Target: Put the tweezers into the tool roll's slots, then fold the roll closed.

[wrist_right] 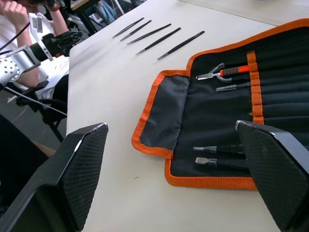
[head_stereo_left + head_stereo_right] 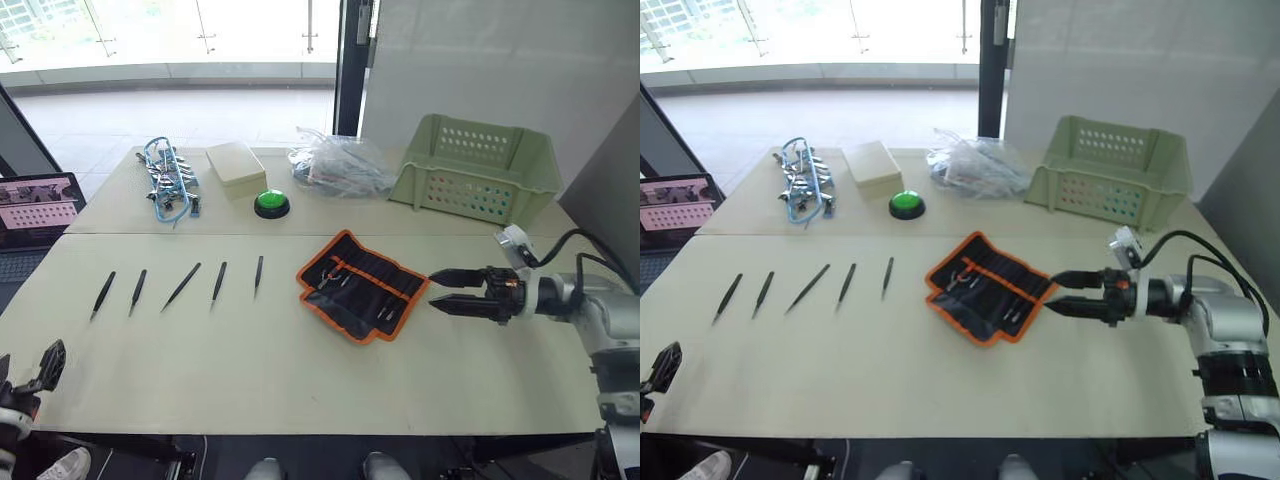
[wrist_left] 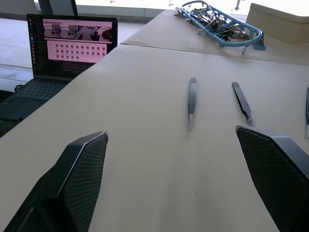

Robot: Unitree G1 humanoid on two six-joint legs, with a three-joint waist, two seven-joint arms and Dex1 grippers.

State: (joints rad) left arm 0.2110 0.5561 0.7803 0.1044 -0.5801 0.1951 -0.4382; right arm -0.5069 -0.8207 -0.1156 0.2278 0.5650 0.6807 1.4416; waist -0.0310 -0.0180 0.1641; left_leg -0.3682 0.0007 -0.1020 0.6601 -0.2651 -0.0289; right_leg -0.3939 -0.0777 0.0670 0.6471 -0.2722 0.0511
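Several slim black tweezers (image 2: 181, 286) lie in a row on the pale table, left of centre. The tool roll (image 2: 362, 285) lies unfolded at centre right, black with orange edging, and a few small tools sit in its slots (image 1: 219, 75). My right gripper (image 2: 435, 290) hovers open just off the roll's right edge, fingertips pointing at it, nothing between them. At the table's near left corner my left gripper (image 3: 171, 137) is open and empty, with two tweezers (image 3: 192, 99) on the table ahead of it.
Along the far edge stand a pale green perforated basket (image 2: 480, 165), a clear plastic bag (image 2: 335, 165), a green button (image 2: 271, 203), a beige box (image 2: 236, 165) and a tangle of blue-and-silver clips (image 2: 168, 180). A laptop (image 2: 38, 205) sits off the left side. A person (image 1: 14, 19) sits near the left corner.
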